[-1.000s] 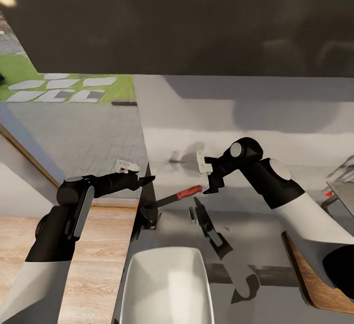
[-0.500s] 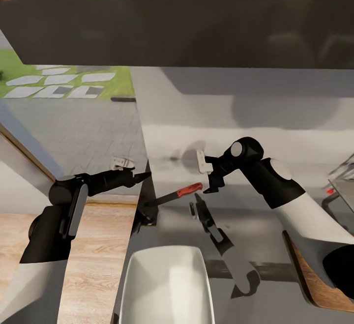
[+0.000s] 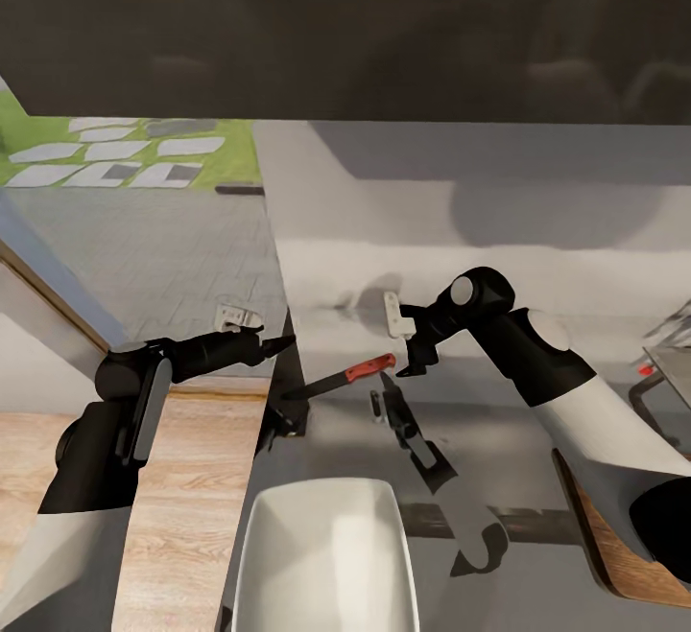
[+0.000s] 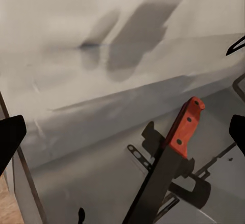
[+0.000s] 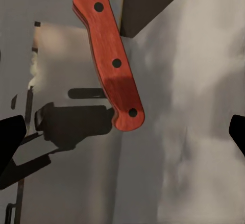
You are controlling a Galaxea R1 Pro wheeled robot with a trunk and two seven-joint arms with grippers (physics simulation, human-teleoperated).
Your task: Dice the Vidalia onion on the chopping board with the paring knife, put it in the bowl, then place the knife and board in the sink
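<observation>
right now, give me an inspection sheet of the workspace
surface: smooth grey countertop, reflective.
job's things: slim paring knife with dark blade and orange-red handle, lying on the countertop, ungripped; shallow white square bowl at the near edge; brown wooden chopping board partly in view at the right; onion nothing seen.
clutter: nothing seen.
grippers: left gripper open, empty; right gripper open, empty, above the knife handle.
cables: nothing seen.
surroundings: grey wall, wooden floor, lawn with paving at the left.

1. The left arm [image 3: 125,431] is showing black joint housings with a grey side panel, turning white lower down.
2. The right arm [image 3: 537,363] is wearing black joints, a round grey cap and white shells.
3. The fingers [image 3: 280,345] are tapering to black points.
</observation>
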